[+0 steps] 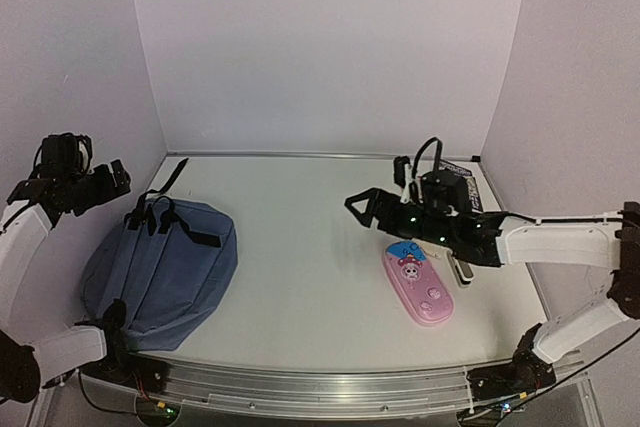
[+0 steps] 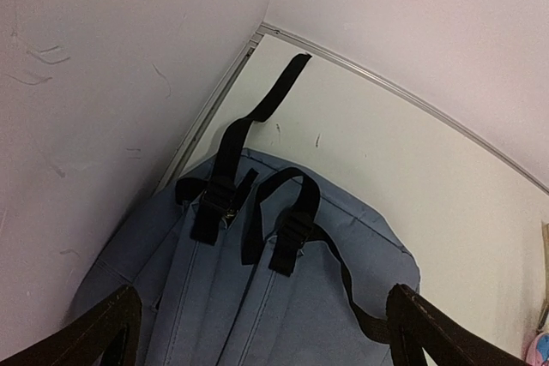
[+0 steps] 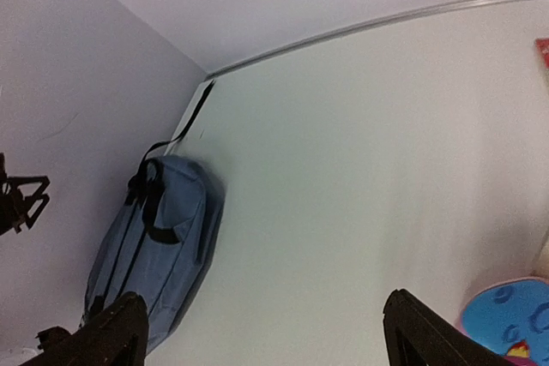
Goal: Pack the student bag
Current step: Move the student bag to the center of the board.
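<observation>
Along table's left edge: student bag (image 1: 160,272), slate-blue, lying flat, black straps uppermost. Left gripper (image 2: 262,323): jaws fully spread, holding nothing, raised above bag. Right gripper (image 1: 360,210): jaws spread wide, holding nothing, raised near pink pencil case (image 1: 418,287).

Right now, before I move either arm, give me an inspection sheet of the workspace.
Surface: white tabletop, flat, metal rail along the near edge.
Job's things: slate-blue fabric backpack lying flat at left, black straps facing up; open or zipped, cannot tell.
Clutter: pink pencil case with cartoon print at right; small white-and-black object beside it and dark flat item behind the right arm, neither identifiable.
Grippers: left gripper open, empty, raised near the backpack's strap end; right gripper open, empty, near the pencil case.
Cables: black cable loop on the right wrist; thin wires by the left base.
Surroundings: plain pale walls on three sides.
</observation>
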You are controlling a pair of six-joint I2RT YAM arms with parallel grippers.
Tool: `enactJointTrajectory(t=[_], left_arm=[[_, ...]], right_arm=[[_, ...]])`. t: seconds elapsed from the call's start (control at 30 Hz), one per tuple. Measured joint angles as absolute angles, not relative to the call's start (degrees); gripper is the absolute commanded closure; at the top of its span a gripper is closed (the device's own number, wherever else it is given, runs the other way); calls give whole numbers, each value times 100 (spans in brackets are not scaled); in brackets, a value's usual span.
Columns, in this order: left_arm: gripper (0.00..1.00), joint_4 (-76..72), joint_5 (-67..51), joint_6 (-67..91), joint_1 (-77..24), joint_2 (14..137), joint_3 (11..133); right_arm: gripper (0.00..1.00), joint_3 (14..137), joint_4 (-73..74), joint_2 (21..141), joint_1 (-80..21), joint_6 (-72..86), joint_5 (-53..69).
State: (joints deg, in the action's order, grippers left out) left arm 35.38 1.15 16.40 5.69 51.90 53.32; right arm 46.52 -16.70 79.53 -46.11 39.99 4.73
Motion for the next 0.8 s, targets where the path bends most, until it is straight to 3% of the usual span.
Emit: enactJointTrajectory(t=[0.37, 0.8], left_arm=[[0, 3529, -88, 1643, 569, 5152, 5312], [0, 3528, -276, 1647, 569, 5122, 5310]], right_arm=[[14, 6715, -2975, 11326, -6277, 4874, 970], [27, 7840, -3419, 12997, -6665, 5550, 1410]])
